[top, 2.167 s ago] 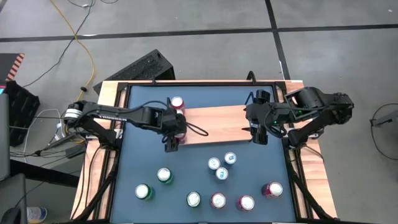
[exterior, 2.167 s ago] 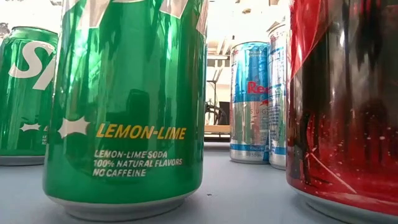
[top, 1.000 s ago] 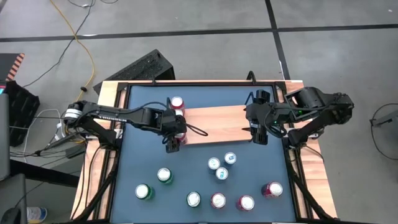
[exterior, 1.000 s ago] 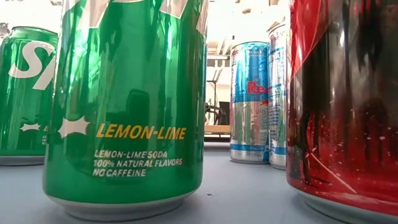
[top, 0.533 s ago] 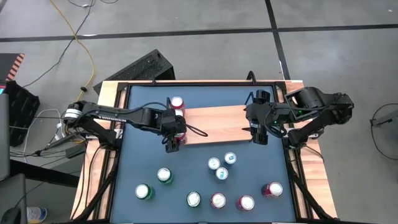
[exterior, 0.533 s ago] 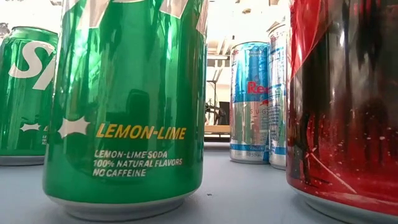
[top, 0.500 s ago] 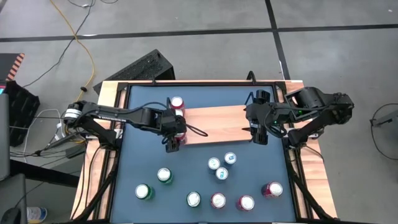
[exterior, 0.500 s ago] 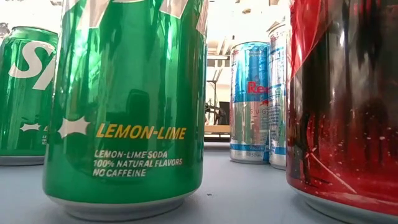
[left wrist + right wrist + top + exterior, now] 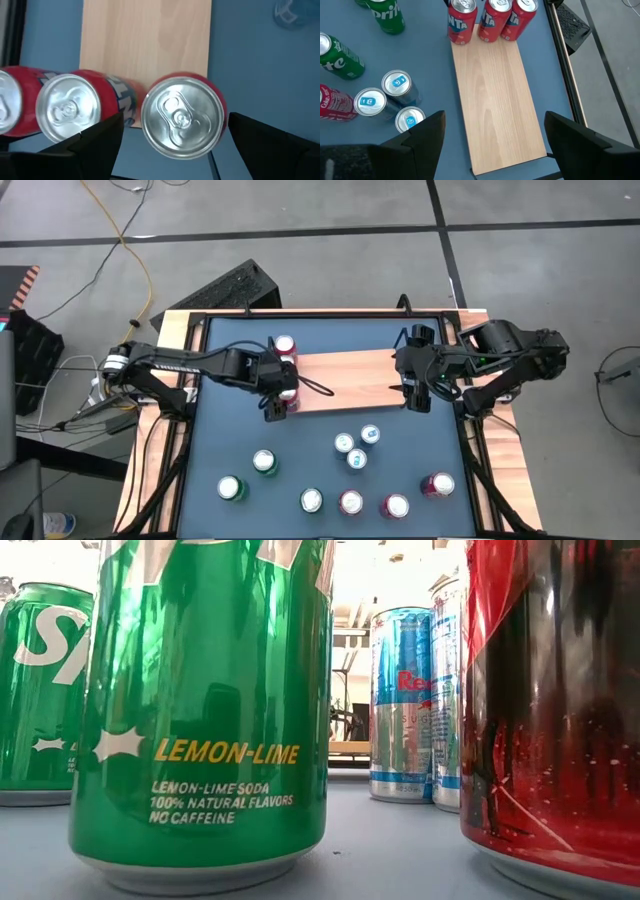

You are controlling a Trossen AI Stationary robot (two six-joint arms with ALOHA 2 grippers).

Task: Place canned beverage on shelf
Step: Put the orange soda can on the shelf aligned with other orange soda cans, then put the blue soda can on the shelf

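The shelf (image 9: 350, 380) is a light-wood board lying across the far middle of the dark-blue tabletop. Three red cans stand in a row on its left end; they show in the high view (image 9: 285, 345) and in the right wrist view (image 9: 492, 17). My left gripper (image 9: 277, 395) is open above the nearest of them (image 9: 182, 117). Its fingers (image 9: 95, 140) stand on either side of the can top, apart from it. My right gripper (image 9: 415, 392) is open and empty above the shelf's right end (image 9: 510, 135).
Loose cans stand on the near half of the table: green ones (image 9: 264, 462), red ones (image 9: 395, 506) and slim blue-and-silver ones (image 9: 357, 450). A green can (image 9: 200, 710) and a red can (image 9: 550, 700) fill the low view. The shelf's middle and right part is bare wood.
My left gripper has risen a little and opened wider, so the top of the nearest red can shows beside it. The cans and the shelf have stayed in place.
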